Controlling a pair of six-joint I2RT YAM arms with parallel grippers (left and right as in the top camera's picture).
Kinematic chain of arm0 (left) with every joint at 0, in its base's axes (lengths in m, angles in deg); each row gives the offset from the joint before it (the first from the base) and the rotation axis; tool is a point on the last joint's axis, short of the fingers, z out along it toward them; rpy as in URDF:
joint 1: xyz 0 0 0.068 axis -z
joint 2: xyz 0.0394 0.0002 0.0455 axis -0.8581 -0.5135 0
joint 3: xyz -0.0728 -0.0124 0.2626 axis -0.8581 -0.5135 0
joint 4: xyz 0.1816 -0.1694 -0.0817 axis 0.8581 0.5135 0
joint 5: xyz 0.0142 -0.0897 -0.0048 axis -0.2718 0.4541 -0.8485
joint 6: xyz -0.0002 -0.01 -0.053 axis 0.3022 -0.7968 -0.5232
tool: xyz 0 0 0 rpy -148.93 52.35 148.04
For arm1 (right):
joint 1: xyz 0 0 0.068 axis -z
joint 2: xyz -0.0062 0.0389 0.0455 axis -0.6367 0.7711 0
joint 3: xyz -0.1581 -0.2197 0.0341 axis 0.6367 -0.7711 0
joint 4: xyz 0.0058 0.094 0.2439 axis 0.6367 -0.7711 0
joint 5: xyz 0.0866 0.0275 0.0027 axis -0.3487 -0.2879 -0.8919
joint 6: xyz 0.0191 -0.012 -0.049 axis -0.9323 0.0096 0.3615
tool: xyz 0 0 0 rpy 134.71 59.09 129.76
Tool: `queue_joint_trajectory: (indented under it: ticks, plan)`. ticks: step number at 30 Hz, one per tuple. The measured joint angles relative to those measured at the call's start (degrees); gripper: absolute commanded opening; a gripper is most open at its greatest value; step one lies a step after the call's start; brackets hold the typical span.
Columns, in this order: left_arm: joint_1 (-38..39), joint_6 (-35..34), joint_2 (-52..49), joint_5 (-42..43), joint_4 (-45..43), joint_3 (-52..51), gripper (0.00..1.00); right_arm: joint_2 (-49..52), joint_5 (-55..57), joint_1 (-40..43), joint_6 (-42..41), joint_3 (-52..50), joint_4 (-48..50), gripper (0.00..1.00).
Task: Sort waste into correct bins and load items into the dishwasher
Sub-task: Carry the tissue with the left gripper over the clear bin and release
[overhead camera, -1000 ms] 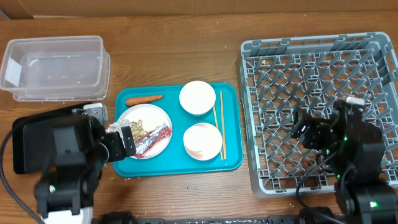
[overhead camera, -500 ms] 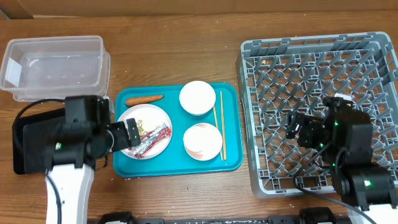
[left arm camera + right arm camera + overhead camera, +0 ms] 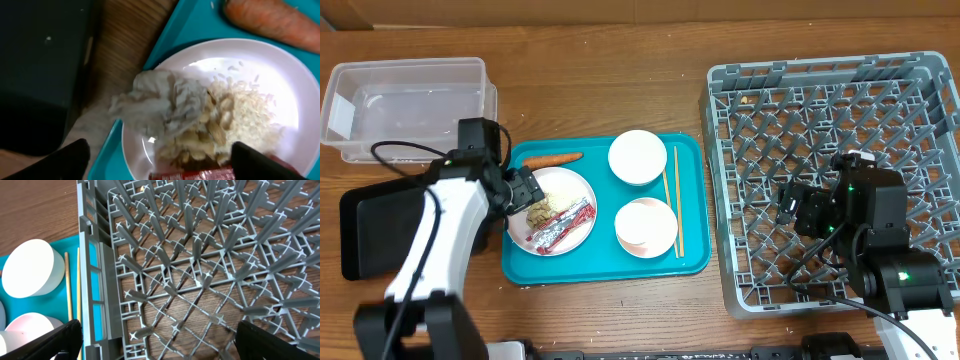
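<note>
Upper left of the overhead view, a clear rounded plastic tub (image 3: 408, 105) sits above a flat black tray (image 3: 365, 235). Right of them, the left pincer (image 3: 525, 190) hangs spread over the glossy round white plate (image 3: 577, 192), the crumpled paper ball (image 3: 160, 102) lying just ahead of its tips, against beige scraps (image 3: 215, 131). Far right, the right pincer (image 3: 155, 340) gapes above the grey lattice rack (image 3: 830, 110)

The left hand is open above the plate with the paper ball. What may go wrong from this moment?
1. The paper ball lies against the food scraps, so the left hand might pinch scraps too and carry them along.
2. The paper ball overhangs the rim of the plate; the closing hand could press that rim and tip it, spilling rice.
</note>
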Motion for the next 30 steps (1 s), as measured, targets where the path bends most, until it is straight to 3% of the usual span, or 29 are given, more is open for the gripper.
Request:
queue_joint_trajectory:
  ticks: [4,5,7,12,18,24,27,30]
  plan:
    - [0.00,-0.79,-3.80,-0.02,-1.03,0.00,0.56,0.00,-0.02,0.00,0.04,0.00,-0.76,1.00]
    - [0.00,-1.03,-4.42,-0.02,-1.05,0.00,0.40,0.00,0.00,0.00,0.02,0.00,-0.79,1.00]
    - [0.00,-1.14,-5.07,-0.02,-1.18,0.00,0.24,0.00,0.00,0.00,0.04,0.00,-0.83,1.00]
    - [0.00,-1.03,-5.11,-0.68,-2.51,0.28,0.07,0.00,0.00,0.00,0.02,0.00,-0.79,1.00]
    - [0.00,-0.70,-5.14,-1.70,1.75,5.90,0.04,0.00,0.00,0.02,0.04,0.00,-0.83,1.00]
    - [0.00,2.25,-5.11,-3.54,8.15,18.67,0.04,0.00,0.00,0.00,0.04,0.00,-0.83,1.00]
    - [-0.28,3.52,-5.11,-7.13,6.32,25.44,0.04,0.00,0.00,0.00,0.07,0.00,-0.83,1.00]
    - [-1.97,4.02,-4.90,-11.37,-2.49,28.87,0.04,0.00,-0.02,0.00,0.02,0.00,-0.85,1.00]
